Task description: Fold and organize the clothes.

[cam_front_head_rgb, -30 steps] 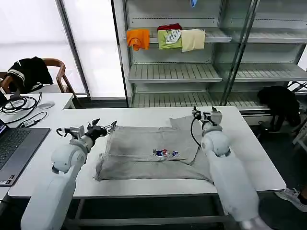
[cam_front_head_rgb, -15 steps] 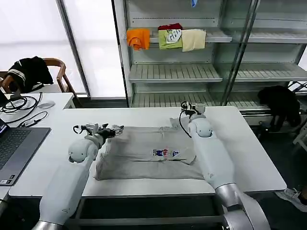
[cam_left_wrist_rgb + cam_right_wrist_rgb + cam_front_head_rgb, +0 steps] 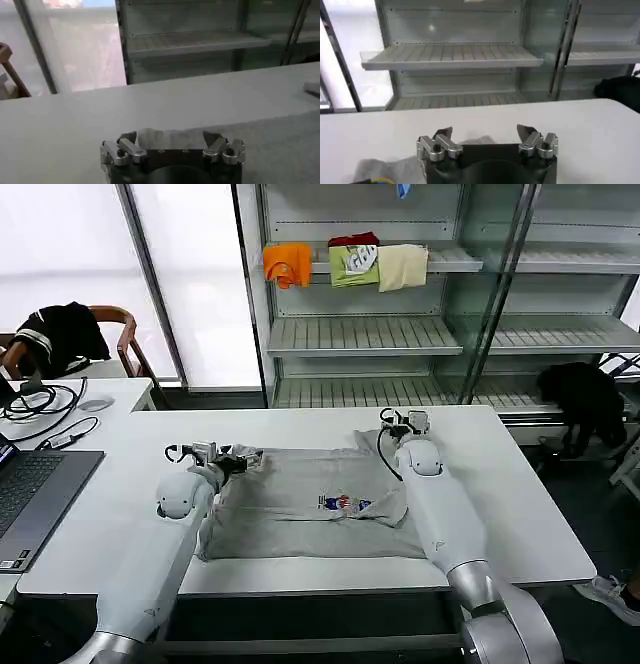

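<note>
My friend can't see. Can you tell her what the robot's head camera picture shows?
A light grey shirt with a small colourful print lies partly folded on a white table. The left gripper and the right gripper, both open, sit at the shirt's far corners; behind stands a metal shelf rack.

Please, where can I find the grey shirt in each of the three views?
Head view: the grey shirt lies flat at mid-table, between the two arms.
Left wrist view: grey cloth beside the left gripper.
Right wrist view: a grey patch beside the right gripper.
Shared landmark: the shelving rack behind the table.
</note>
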Available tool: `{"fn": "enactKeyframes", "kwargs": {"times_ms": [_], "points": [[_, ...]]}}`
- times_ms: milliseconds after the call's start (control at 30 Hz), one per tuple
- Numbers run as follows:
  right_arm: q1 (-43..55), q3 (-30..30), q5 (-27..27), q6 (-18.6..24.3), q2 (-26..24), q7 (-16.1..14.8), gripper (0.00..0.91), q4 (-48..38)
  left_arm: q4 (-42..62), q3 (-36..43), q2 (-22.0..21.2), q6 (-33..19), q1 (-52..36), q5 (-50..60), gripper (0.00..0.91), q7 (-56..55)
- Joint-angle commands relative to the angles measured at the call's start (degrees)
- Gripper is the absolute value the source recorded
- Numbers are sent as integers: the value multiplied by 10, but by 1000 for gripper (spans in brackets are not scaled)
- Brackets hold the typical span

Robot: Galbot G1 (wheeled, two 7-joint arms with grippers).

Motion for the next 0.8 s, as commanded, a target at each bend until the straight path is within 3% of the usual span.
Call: {"fn": "enactKeyframes", "kwargs": {"times_ms": [33, 633, 667, 700, 767, 800], "points": [[2, 0, -3, 4, 2, -4, 907, -19, 19, 4, -4, -3, -7, 7, 907, 0], [-11, -5, -11, -2, 13, 2, 887, -19, 39, 0, -2, -7, -8, 5, 907, 0], [-13, -4, -14, -3, 15, 2, 685, -17, 39, 0, -2, -7, -6, 4, 725, 1], [-15, -5, -15, -5, 16, 2, 514, -16, 38, 0, -2, -7, -6, 4, 373, 1], [-18, -5, -19, -7, 17, 3, 343, -14, 39, 0, -2, -8, -6, 4, 50, 1], [-19, -5, -21, -7, 17, 4, 181, -13, 39, 0, -1, -8, -6, 4, 20, 0]]}}
